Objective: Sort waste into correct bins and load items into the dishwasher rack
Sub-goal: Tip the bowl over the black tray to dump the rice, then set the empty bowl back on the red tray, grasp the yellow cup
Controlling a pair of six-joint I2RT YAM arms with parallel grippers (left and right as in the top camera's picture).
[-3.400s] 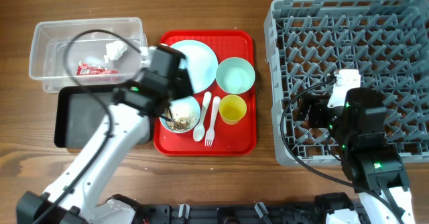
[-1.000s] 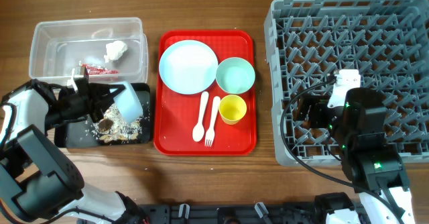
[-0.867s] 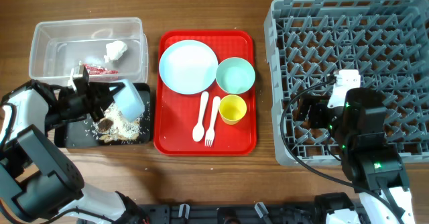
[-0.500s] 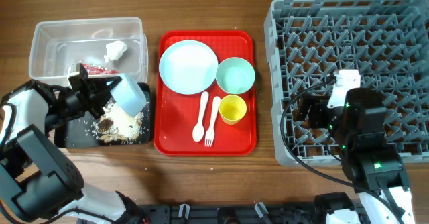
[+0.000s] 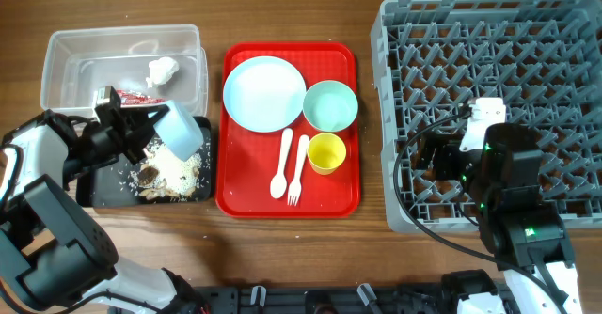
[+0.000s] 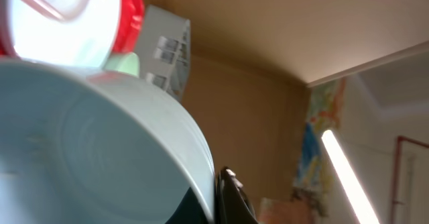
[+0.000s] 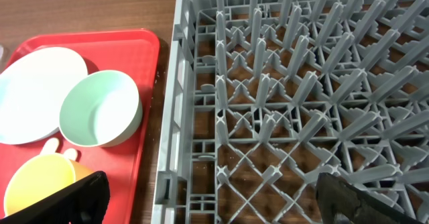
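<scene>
My left gripper is shut on the rim of the pale blue bowl, which hangs tipped on its side over the black tray. Beige food scraps lie in that tray. In the left wrist view the bowl fills the lower left of the frame, with one finger against its rim. The clear tub holds the red-and-white wrapper and the tissue. My right gripper stands open over the front left of the grey rack, with nothing between its fingers.
The red serving tray carries the pale blue plate, mint bowl, yellow cup, white spoon and fork. It lies between the bins and the rack. The rack's pegs stand bare.
The left arm has carried the blue bowl from the red tray to the black tray, where its scraps now lie. Over the last second the bowl has tilted and risen slightly. The right arm is still.
</scene>
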